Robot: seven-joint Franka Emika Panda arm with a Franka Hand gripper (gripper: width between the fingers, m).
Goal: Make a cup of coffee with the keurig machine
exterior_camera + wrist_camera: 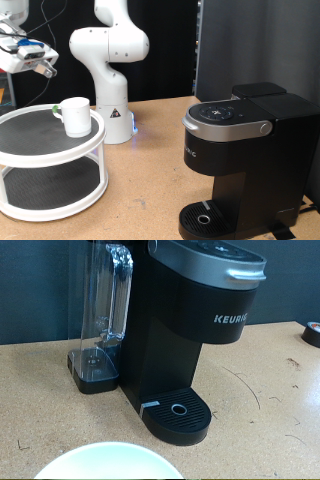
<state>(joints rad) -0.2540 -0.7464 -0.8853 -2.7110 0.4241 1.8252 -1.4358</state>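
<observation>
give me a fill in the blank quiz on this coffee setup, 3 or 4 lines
1. The white cup stands on the ____ tier of the round two-tier stand.
2. The keurig machine has its lid ____.
3. The machine's drip tray holds ____ cup.
4. In the exterior view the claw hangs above the stand at the picture's ____ edge.

Missing words: top; closed; no; left

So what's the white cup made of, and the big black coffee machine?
The cup looks like glazed ceramic: plain white, thick-walled and smooth, though the glaze is hard to confirm. The keurig machine looks like matte black plastic with a silver-grey plastic or metal lid band, and its water tank looks like clear plastic, since you can see through it.
</observation>
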